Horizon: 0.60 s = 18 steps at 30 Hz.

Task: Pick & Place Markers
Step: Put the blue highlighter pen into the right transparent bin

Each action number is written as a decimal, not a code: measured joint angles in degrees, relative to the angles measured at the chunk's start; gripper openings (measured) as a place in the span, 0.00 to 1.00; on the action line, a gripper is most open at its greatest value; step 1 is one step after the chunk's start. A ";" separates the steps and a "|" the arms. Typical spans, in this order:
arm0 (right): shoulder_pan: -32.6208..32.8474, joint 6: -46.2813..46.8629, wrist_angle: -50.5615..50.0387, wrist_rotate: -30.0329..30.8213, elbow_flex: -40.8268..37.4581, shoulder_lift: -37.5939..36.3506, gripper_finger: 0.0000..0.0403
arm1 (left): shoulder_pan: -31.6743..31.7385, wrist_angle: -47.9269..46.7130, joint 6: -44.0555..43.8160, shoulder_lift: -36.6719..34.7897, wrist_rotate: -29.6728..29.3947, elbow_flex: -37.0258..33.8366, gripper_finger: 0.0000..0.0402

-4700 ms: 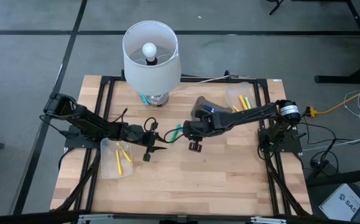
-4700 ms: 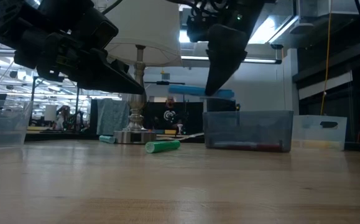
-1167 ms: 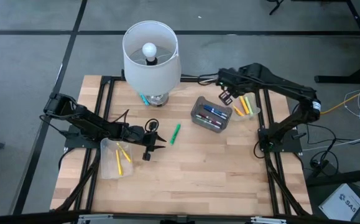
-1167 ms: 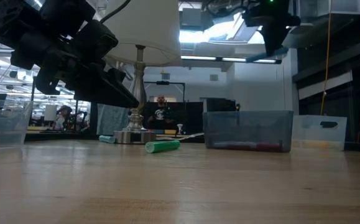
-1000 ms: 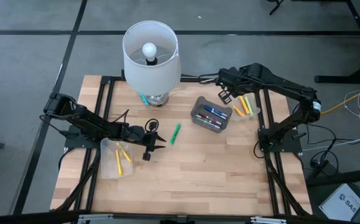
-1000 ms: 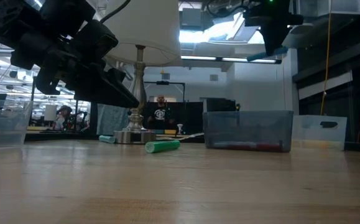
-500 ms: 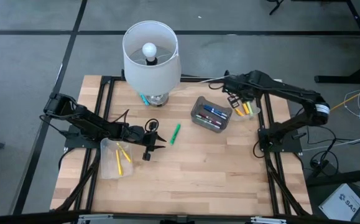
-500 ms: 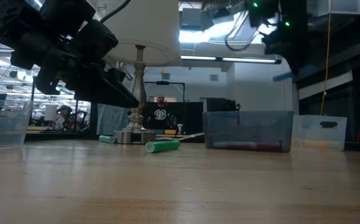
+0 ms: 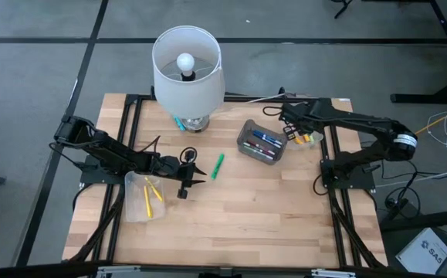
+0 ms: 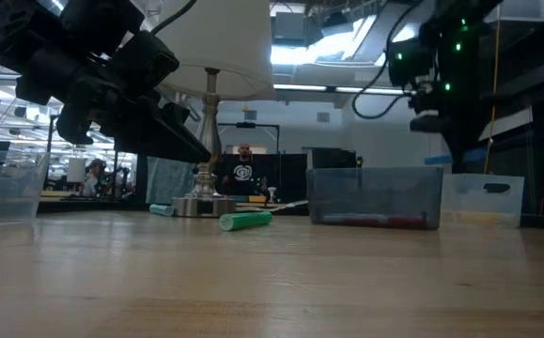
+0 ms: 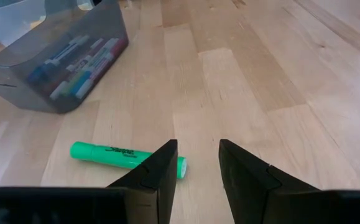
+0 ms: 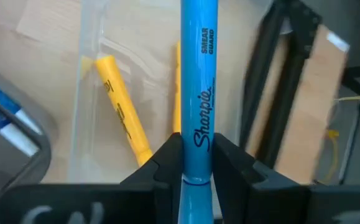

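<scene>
On the wooden tabletop [image 9: 231,216] the left hand [image 9: 193,177] hovers half open and empty just beside a green marker [image 9: 218,165] lying flat. Farther back, the right hand [image 9: 291,131] pinches a slim blue marker [image 12: 198,87], printed with black lettering, above a clear bin [image 9: 306,125] holding yellow markers [image 12: 122,109]. The marker is clamped partway along its body, but it could still tip and fall outside the bin.
</scene>
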 joint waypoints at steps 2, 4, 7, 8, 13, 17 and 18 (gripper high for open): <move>-1.22 -0.75 3.48 -0.96 -2.36 0.00 0.17 | 0.00 0.00 0.02 0.00 0.00 0.00 0.29; -2.39 -1.63 5.74 -1.21 -4.12 0.00 0.18 | 0.00 0.00 0.01 0.00 0.00 0.00 0.29; -3.69 -1.76 8.28 -1.26 -6.09 0.02 0.19 | 0.00 0.00 0.02 0.00 0.00 0.00 0.29; -4.03 -1.79 8.65 -1.26 -6.42 0.02 0.19 | 0.00 0.00 0.02 0.00 0.00 0.00 0.29; -4.43 -1.79 9.42 -1.28 -7.00 0.02 0.19 | 0.00 0.00 0.02 0.00 0.00 0.00 0.29; -4.41 -1.73 10.84 -1.28 -7.00 0.02 0.19 | 0.00 0.00 0.02 0.02 0.00 0.00 0.29; -4.41 -1.78 11.21 -1.28 -7.00 0.02 0.19 | 0.00 0.00 0.02 0.00 0.00 0.00 0.29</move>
